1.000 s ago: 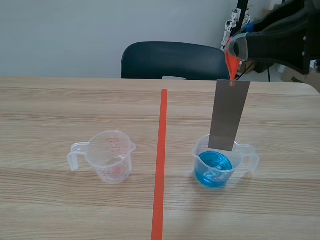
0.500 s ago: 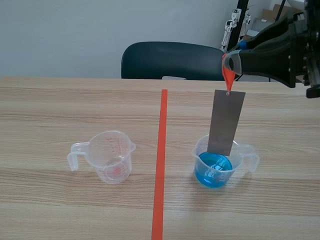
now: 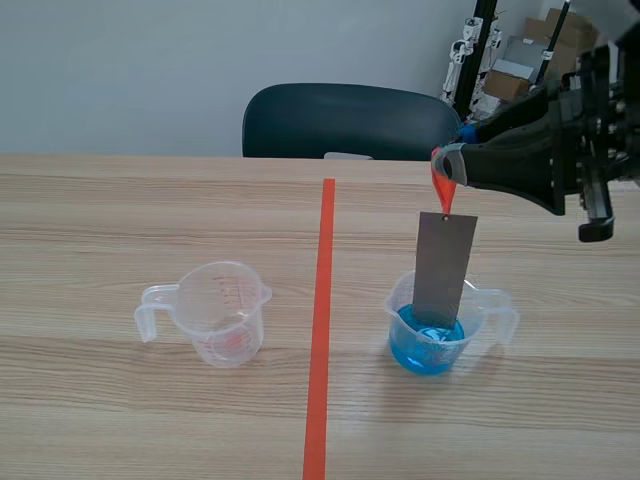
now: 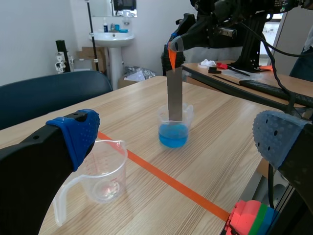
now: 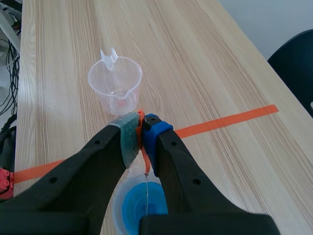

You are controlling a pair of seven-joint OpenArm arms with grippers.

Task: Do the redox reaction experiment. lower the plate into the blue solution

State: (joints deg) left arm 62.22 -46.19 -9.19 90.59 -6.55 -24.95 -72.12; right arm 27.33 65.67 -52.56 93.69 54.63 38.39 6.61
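Observation:
A grey metal plate (image 3: 444, 268) hangs upright from an orange loop (image 3: 441, 192). My right gripper (image 3: 447, 165) is shut on that loop, coming in from the right above the cup. The plate's lower end is inside the clear cup (image 3: 480, 305) of blue solution (image 3: 430, 348), at about the liquid's surface. In the right wrist view the fingers (image 5: 124, 139) pinch the loop (image 5: 141, 128), and the plate shows edge-on as a thin line (image 5: 145, 196) over the blue solution (image 5: 139, 208). My left gripper (image 4: 180, 136) stands open, well short of the plate (image 4: 174, 95).
An empty clear measuring cup (image 3: 222, 310) stands left of the orange tape line (image 3: 322, 300). A dark chair (image 3: 350, 120) is behind the table's far edge. Stands and boxes (image 3: 510, 70) are at the back right.
My right gripper has come down and slightly left with the plate. The plate's lower end has sunk from above the cup's rim into the cup.

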